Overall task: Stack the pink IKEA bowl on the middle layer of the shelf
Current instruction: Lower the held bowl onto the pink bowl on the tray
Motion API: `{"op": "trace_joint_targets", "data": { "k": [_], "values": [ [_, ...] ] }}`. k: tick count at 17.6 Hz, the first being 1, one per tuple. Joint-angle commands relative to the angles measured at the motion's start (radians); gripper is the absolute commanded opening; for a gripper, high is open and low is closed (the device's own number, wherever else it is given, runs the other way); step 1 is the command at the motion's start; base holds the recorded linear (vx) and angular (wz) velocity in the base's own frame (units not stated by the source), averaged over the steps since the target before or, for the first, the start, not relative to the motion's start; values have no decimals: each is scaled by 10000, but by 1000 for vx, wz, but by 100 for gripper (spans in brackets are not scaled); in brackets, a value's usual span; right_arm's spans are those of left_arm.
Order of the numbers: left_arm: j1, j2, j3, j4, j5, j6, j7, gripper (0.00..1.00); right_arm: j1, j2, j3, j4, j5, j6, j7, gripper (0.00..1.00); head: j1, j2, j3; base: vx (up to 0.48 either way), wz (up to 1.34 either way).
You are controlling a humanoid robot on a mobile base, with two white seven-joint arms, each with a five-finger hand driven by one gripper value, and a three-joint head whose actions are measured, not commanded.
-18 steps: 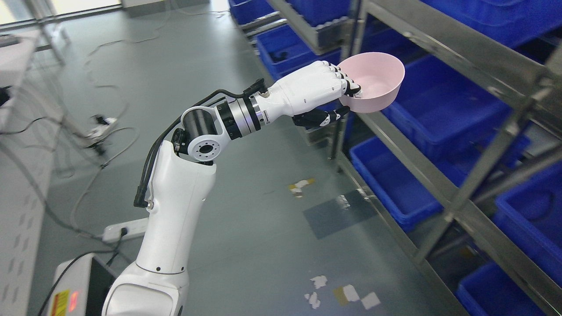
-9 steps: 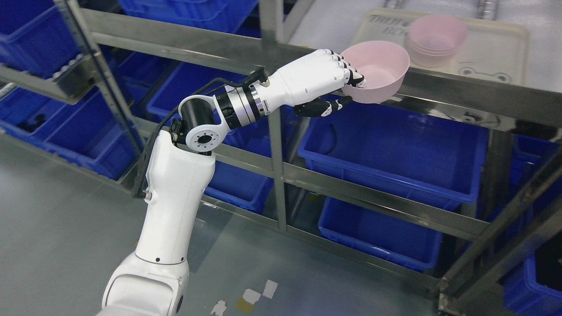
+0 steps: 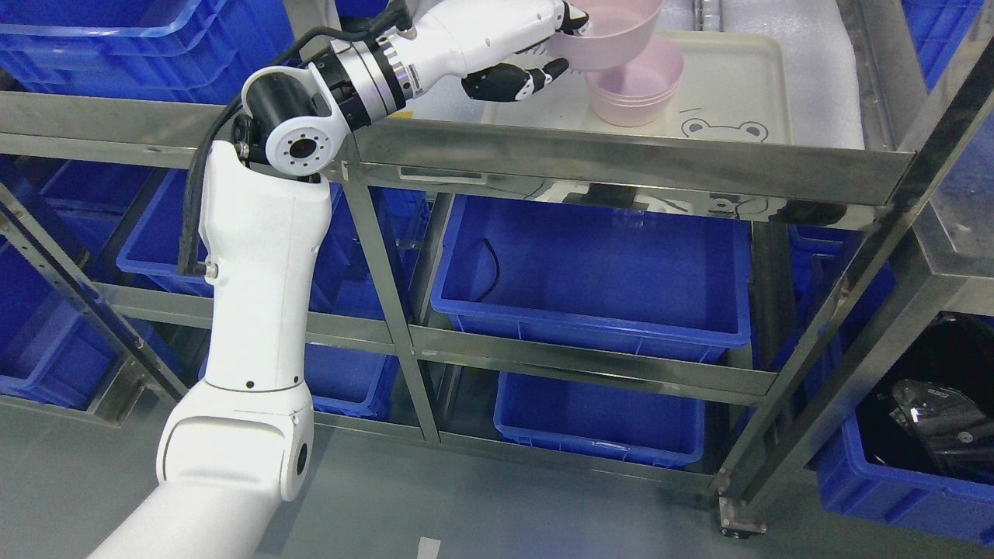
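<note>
My left hand (image 3: 543,46) is shut on the rim of a pink bowl (image 3: 613,35) at the top of the head view. It holds the bowl just above and slightly left of a stack of pink bowls (image 3: 641,93). The stack stands on a cream tray (image 3: 738,85) with a bear face, lying on the metal shelf (image 3: 621,159). The held bowl overlaps the stack's left rim; I cannot tell if they touch. The bowl's top is cut off by the picture edge.
Blue bins (image 3: 590,272) fill the shelf layers below and to the left (image 3: 140,46). Steel uprights (image 3: 877,256) and rails frame the shelf. A bin at the lower right holds a black bag (image 3: 940,427). Grey floor (image 3: 481,512) lies below.
The camera has swung to face the shelf. My left hand has carried the pink bowl over the shelf rail to just above the stack on the tray.
</note>
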Motion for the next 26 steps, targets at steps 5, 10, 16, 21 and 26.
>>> {"op": "trace_joint_targets", "data": {
  "k": [5, 10, 16, 21, 26],
  "values": [
    [-1250, 134, -1151, 3118, -897, 8, 93, 1, 229, -175, 4, -175, 2, 7, -1, 100, 0, 0, 0, 109, -151],
    [-1235, -260, -1779, 3166, -943, 8, 1, 2, 229, -175, 3, -175, 2, 7, -1, 100, 0, -2, 0, 108, -57],
    [-1434, -260, -1980, 2829, -1450, 299, -61, 2, 229, -175, 4, -175, 2, 7, -1, 100, 0, -3, 0, 73, -48],
    [-1664, -260, -1995, 2660, -1358, 346, -167, 2, 229, -175, 4, -175, 2, 7, -1, 100, 0, -3, 0, 27, -3],
    [-1527, -260, -2102, 2230, -1373, 376, -1087, 2, 229, -175, 4, -175, 2, 7, -1, 100, 0, -4, 0, 0, 0]
  ]
}}
